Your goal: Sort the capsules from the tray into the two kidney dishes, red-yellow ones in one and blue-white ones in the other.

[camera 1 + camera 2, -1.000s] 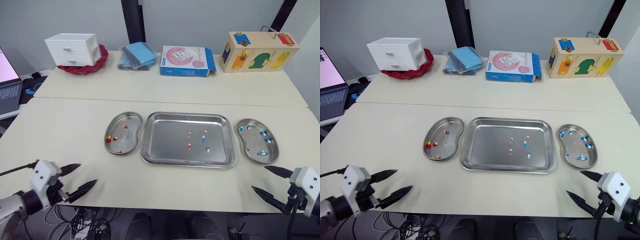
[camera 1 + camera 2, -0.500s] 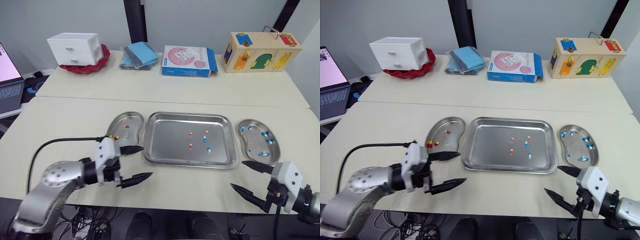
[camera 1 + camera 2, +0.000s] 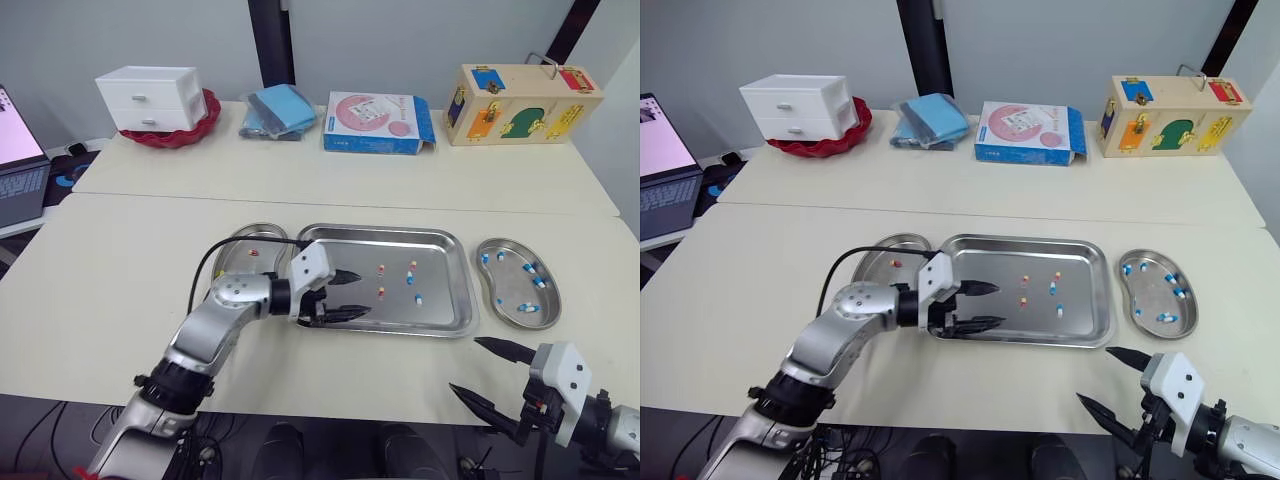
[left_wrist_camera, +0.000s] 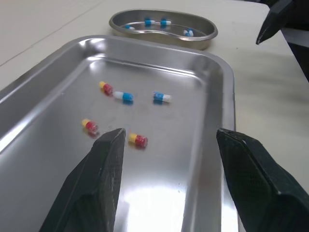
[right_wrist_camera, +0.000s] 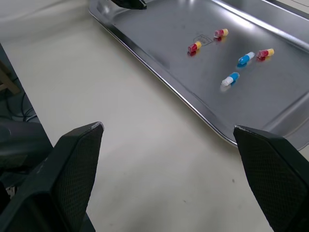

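Observation:
The steel tray (image 3: 445, 305) lies mid-table holding red-yellow capsules (image 3: 380, 292) and blue-white capsules (image 3: 417, 298). The left kidney dish (image 3: 232, 258), partly hidden by my left arm, holds red-yellow capsules. In the right kidney dish (image 3: 508, 288) lie blue-white capsules (image 3: 525, 306). My left gripper (image 3: 362, 295) is open low over the tray's left half, its fingertips just left of a red-yellow capsule (image 4: 137, 140). My right gripper (image 3: 466, 365) is open near the table's front edge, in front of the tray's right corner, holding nothing.
Along the back table stand white drawers (image 3: 148, 97) on a red bowl (image 3: 195, 125), a folded blue cloth (image 3: 278, 108), a pink-blue box (image 3: 375, 122) and a wooden lock box (image 3: 520, 90). A laptop (image 3: 20, 160) sits at the far left.
My left arm has swung from the table's front left corner to over the tray's left half, still open. The right gripper has shifted slightly left along the front edge.

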Robot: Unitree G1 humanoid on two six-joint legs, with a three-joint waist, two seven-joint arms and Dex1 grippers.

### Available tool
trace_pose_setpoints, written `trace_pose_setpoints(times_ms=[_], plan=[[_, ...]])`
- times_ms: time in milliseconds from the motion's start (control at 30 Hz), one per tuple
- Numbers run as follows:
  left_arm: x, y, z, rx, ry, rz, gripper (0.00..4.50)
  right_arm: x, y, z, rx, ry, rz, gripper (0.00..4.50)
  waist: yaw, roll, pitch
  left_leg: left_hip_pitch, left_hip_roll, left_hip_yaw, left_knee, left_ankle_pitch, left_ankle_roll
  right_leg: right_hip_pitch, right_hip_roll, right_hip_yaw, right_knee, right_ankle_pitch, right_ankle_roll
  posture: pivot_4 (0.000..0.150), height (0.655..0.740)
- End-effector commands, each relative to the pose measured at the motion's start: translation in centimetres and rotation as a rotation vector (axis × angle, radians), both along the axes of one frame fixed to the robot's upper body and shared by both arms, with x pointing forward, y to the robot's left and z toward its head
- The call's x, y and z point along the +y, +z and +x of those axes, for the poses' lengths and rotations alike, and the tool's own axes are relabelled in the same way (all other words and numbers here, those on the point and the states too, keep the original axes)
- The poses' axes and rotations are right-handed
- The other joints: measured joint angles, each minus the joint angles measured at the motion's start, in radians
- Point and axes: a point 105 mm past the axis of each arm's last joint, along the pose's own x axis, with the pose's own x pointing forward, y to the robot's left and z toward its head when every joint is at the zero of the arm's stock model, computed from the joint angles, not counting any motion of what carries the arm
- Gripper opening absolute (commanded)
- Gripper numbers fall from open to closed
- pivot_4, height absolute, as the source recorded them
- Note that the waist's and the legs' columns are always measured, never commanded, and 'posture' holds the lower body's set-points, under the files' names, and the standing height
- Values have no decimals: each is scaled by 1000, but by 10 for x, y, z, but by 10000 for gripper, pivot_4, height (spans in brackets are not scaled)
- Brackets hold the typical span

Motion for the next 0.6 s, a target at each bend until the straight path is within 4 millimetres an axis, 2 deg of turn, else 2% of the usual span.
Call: trace_pose_setpoints(times_ms=[33, 267, 600], plan=[[-12, -1, 4, -24, -58, 40, 30001, 8, 8, -3, -46, 17, 2, 45000, 0, 0, 0, 0, 0, 0, 0, 0, 0, 0, 0, 0, 0, 0, 0, 1500, 7302], [-22, -11, 23, -10, -61, 106, 30001, 10, 7, -5, -44, 4, 8, 45000, 1, 0, 0, -1, 0, -1, 2, 0, 0, 1, 0, -1, 0, 0, 0, 1500, 7302], [-37, -26, 30, 12, -55, 167, 30001, 15, 10, -4, -42, 2, 13, 45000, 1, 0, 0, -1, -1, -3, 4, 0, 0, 2, 0, -3, 0, 0, 0, 1500, 7302]])
